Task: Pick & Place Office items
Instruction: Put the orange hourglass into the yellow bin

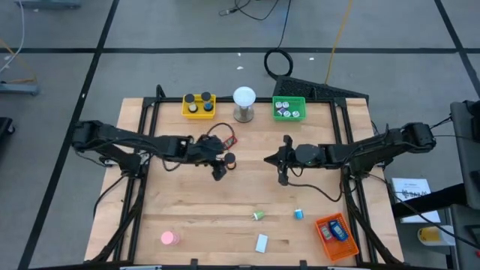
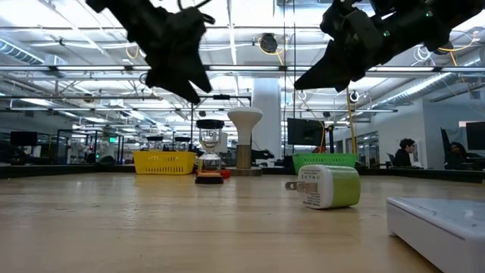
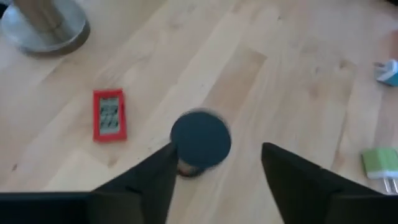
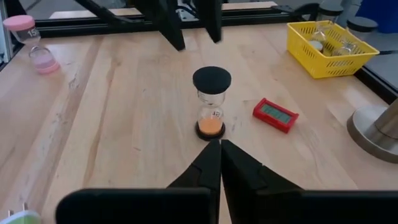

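A small hourglass with black caps and orange sand stands upright on its lower cap on the wooden table, left of the middle. A flat red item lies beside it. My left gripper hangs open just above the hourglass, a finger off to each side of its top cap, touching nothing. My right gripper is shut and empty, hovering on the hourglass's right and pointing at it. In the high view the left gripper and right gripper face each other across the hourglass.
At the far edge stand a yellow tray, a white ball on a metal stand and a green tray. Near the front lie a pink timer, a green plug, a blue item, a white block and an orange tray.
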Controlling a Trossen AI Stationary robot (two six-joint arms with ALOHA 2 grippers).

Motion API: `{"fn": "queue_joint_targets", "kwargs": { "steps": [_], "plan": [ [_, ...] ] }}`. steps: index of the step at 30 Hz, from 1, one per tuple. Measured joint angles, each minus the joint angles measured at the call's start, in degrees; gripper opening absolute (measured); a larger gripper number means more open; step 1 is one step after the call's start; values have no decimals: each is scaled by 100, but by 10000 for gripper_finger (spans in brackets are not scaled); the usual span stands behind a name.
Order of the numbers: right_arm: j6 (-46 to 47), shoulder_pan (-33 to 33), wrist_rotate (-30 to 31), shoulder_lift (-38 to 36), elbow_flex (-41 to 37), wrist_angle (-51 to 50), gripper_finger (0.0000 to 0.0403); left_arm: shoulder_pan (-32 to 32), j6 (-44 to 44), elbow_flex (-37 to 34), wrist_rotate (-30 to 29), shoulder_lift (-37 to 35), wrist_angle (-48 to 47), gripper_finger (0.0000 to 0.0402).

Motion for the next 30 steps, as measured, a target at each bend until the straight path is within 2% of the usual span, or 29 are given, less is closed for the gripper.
{"fn": "queue_joint_targets", "kwargs": {
  "steps": [9, 17, 23, 27, 30],
  "plan": [
    [-25, 39, 0, 0, 0, -6, 2, 93, 260, 404, -5, 731, 34, 337],
    [-25, 39, -2, 2, 0, -6, 1, 93, 309, 401, -203, 1063, 40, 386],
    [-40, 39, -2, 2, 2, -6, 1, 93, 276, 401, -294, 1366, 58, 369],
    [-45, 39, -2, 2, 2, -6, 1, 93, 240, 398, -329, 1451, 56, 333],
    [-45, 39, -2, 2, 2, -6, 1, 93, 155, 399, -588, 1440, 105, 297]
  ]
}}
